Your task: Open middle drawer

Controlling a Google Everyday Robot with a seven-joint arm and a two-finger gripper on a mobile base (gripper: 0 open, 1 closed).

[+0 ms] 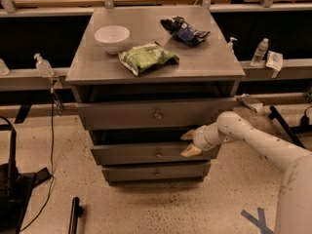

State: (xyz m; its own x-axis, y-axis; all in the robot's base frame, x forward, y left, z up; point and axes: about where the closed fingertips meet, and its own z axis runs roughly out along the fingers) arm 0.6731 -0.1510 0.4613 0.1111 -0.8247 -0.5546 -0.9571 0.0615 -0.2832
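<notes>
Gaping open, cream tool (189, 143) by rt end of flat grey middle drawer (131, 155), round knob (159, 154).

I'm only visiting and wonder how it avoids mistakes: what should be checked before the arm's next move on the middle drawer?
1. Pincer at the right drawer: ok, it is at the right end of the middle drawer, right of the knob.
2. Pincer open: ok, fingers spread.
3. Fingers hooked on the drawer's edge: cannot tell.
4. Drawer pulled well out: not ok, its front sits close to the cabinet.
5. Bowl and green bag on top away from the arm: ok.
</notes>
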